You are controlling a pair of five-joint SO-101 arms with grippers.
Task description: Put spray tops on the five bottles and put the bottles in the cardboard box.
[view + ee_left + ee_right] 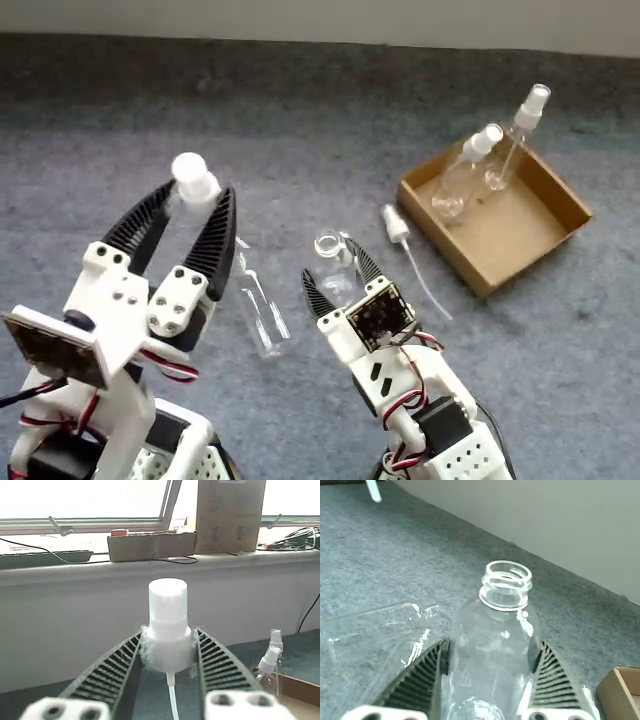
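My left gripper (196,200) is shut on a white spray top (194,178), held above the table with its thin tube hanging down. The left wrist view has that spray top (168,625) squeezed between the ribbed fingers (120,667). My right gripper (335,272) is shut on a clear bottle (331,258) with a bare, uncapped neck, near the table's middle. In the right wrist view the bottle (495,630) stands upright between the fingers (420,677). The cardboard box (560,195) at the right holds two capped bottles (470,170).
A loose spray top (398,228) with a long tube lies between my right gripper and the box. Two clear uncapped bottles lie on the grey carpet between the arms, also seen as lying bottles (380,625). A wall borders the far side.
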